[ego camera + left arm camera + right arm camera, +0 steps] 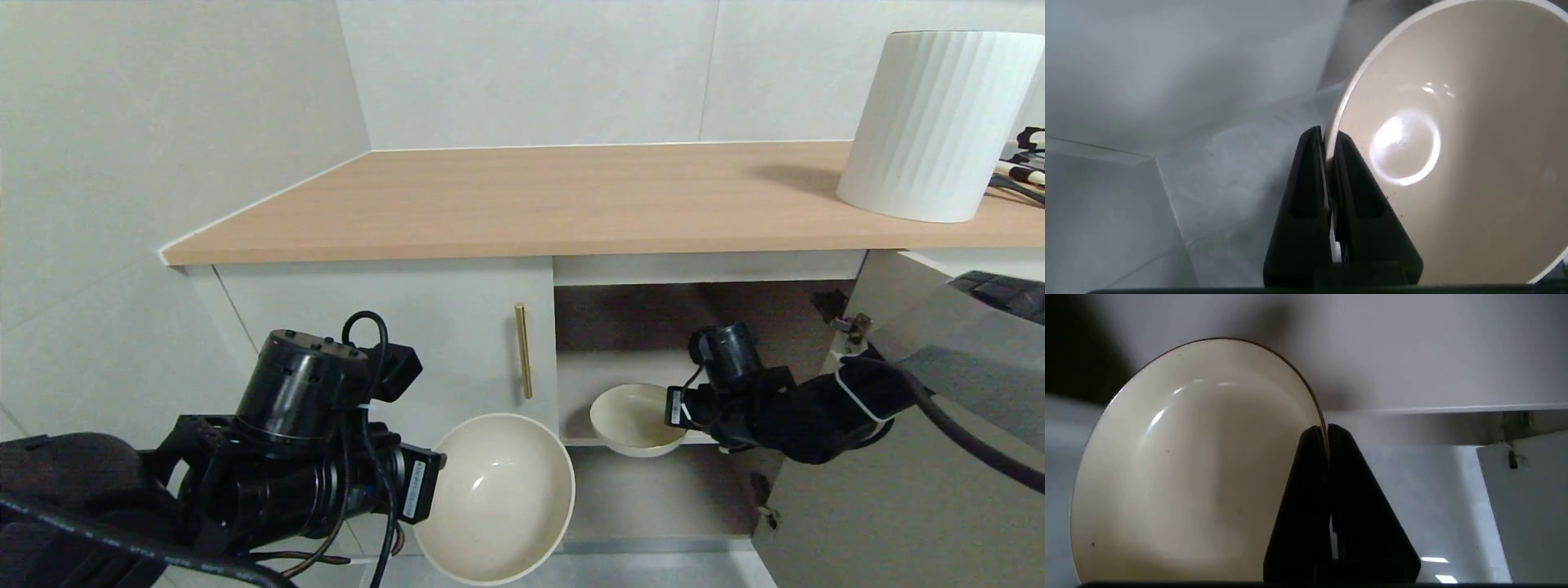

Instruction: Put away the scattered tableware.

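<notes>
The left gripper [431, 483] is clenched on the rim of the large cream bowl [500, 500], which hangs tilted just below the gold handle [522, 349], in front of the closed cabinet door [392, 327]; the right gripper [674, 407] pinches the rim of the smaller cream bowl [633, 418], to the right of the handle and level with its lower end, at the front edge of the shelf [584, 374] inside the open cabinet; a white ribbed container [939, 122] stands on the countertop [571, 196], well above and right of the handle.
</notes>
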Controlling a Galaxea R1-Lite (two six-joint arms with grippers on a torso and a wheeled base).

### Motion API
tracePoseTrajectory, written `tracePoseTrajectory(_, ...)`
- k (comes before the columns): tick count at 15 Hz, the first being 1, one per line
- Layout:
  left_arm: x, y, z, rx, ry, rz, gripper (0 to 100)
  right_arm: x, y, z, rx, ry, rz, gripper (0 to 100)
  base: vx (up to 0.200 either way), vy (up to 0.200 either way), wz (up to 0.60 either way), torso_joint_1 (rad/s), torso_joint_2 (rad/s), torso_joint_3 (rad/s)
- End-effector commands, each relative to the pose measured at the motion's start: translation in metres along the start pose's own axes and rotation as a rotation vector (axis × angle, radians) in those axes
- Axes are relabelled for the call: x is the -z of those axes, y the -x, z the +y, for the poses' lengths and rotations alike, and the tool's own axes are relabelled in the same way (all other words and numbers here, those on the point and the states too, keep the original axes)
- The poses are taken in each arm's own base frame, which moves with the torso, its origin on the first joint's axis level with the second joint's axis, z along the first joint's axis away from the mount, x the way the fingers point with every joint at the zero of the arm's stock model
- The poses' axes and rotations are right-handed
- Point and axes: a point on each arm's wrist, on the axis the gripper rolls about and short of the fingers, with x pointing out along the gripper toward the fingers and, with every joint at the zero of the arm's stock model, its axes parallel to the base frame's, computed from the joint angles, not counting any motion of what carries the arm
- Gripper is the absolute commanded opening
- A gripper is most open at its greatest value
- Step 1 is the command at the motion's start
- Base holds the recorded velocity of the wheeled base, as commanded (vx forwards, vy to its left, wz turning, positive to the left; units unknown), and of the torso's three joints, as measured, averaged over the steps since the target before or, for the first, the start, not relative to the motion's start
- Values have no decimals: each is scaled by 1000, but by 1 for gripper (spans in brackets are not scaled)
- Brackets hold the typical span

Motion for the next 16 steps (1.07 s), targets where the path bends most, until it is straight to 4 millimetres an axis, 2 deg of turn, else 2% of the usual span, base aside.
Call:
tracePoseTrajectory(1, 4, -6, -3, 2, -9, 24, 0, 12, -23, -9, 53, -1, 11, 0, 0, 0, 0, 0, 0, 0)
tracePoseTrajectory(5, 7, -8, -4, 4, -16, 40, 0, 20, -42, -16, 129, 2, -15, 0, 0, 0, 0, 0, 0, 0)
tracePoseTrajectory(8, 7, -8, -4, 3, -16, 37, 0, 17, -63, -22, 207, -13, -57, 0, 0, 0, 0, 0, 0, 0)
tracePoseTrajectory(16, 7, -9, -4, 3, -16, 40, 0, 9, -85, -26, 267, -31, -112, 0, 0, 0, 0, 0, 0, 0)
